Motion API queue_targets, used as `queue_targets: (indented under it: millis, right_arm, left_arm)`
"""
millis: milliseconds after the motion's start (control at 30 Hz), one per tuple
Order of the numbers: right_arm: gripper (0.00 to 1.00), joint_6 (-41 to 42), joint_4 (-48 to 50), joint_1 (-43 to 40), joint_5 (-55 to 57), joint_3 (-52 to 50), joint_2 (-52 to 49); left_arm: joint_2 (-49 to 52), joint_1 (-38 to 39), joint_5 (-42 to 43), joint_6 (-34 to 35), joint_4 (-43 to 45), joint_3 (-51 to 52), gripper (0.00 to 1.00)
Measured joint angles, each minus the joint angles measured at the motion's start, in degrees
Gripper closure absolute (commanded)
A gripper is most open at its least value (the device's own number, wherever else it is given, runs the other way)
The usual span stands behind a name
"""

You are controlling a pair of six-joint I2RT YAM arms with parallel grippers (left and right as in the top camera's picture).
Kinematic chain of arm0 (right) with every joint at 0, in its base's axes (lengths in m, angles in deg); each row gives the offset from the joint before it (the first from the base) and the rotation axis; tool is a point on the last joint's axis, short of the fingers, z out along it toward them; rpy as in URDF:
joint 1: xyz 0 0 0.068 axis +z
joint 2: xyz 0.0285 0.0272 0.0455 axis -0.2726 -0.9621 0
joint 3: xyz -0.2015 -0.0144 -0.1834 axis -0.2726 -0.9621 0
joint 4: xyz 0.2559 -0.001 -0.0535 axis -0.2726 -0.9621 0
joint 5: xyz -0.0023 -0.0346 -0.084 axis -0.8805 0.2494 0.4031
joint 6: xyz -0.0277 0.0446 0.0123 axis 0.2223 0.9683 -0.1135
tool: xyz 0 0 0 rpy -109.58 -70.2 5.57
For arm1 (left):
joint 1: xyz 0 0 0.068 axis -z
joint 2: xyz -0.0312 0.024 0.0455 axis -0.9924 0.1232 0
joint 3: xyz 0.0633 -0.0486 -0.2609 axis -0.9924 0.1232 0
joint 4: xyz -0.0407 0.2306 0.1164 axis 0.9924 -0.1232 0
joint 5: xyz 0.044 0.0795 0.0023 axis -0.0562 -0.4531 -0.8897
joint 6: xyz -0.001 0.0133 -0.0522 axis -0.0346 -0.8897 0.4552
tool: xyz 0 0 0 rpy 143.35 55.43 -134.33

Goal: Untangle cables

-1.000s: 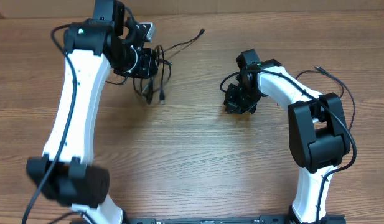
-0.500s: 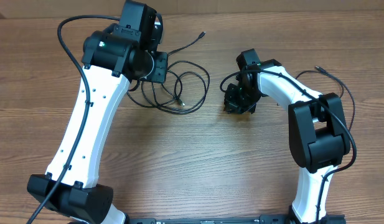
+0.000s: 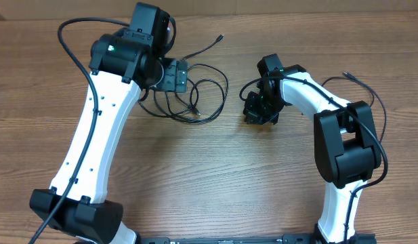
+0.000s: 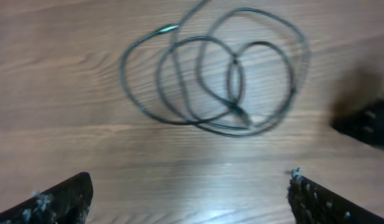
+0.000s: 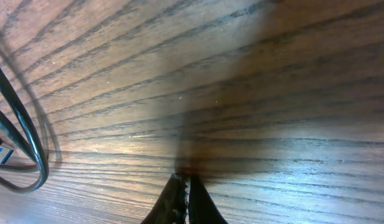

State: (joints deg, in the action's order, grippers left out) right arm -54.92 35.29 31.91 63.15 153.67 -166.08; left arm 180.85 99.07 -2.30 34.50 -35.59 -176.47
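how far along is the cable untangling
Done: one cable lies by itself in loose loops on the table. In hand: nothing; the left gripper hangs over it, jaws wide open, and the right gripper is shut at the table, empty. Left: the loops cross one another, and a second cable beyond the right arm lies untouched.

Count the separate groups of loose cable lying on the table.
2. A looped tangle lies ahead of the open left gripper; a second cable curves beyond the right arm. The right arm may hide more.
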Motion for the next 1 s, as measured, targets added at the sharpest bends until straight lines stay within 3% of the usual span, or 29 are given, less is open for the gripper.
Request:
queue_targets:
  millis: [200,300,500,667,700,767,867,1000]
  right_arm:
    - [0.86,-0.13,0.42,0.07,-0.74,0.0,0.0]
    - [0.7,-0.04,0.83,0.09,-1.27,0.0,0.04]
    - [0.68,-0.15,1.29,0.35,-1.92,0.0,0.26]
    - [0.5,0.13,1.44,0.42,-2.62,0.0,0.37]
    - [0.52,0.0,1.62,0.48,-2.82,0.02,0.44]
    - [0.93,-0.24,1.81,0.63,-2.95,0.0,0.52]
    - [0.96,-0.2,0.9,0.33,-3.45,-0.44,-0.11]
    - [0.96,-0.81,-3.17,-0.59,-12.61,0.96,-2.36]
  left_arm:
    - [0.46,-7.87,-0.74,3.93,0.02,4.37,0.0]
    - [1.53,-11.17,0.63,4.87,0.02,5.95,0.0]
    - [4.44,-11.96,3.19,5.25,1.31,6.64,0.0]
    - [6.56,-11.93,4.04,5.25,1.81,6.64,0.0]
    - [6.78,-11.93,4.07,5.25,1.84,6.64,0.0]
    - [7.1,-11.93,4.26,5.25,1.95,6.64,0.01]
    - [7.3,-11.93,4.28,5.25,1.95,6.64,0.0]
    - [7.3,-11.93,4.33,5.25,1.92,6.64,0.0]
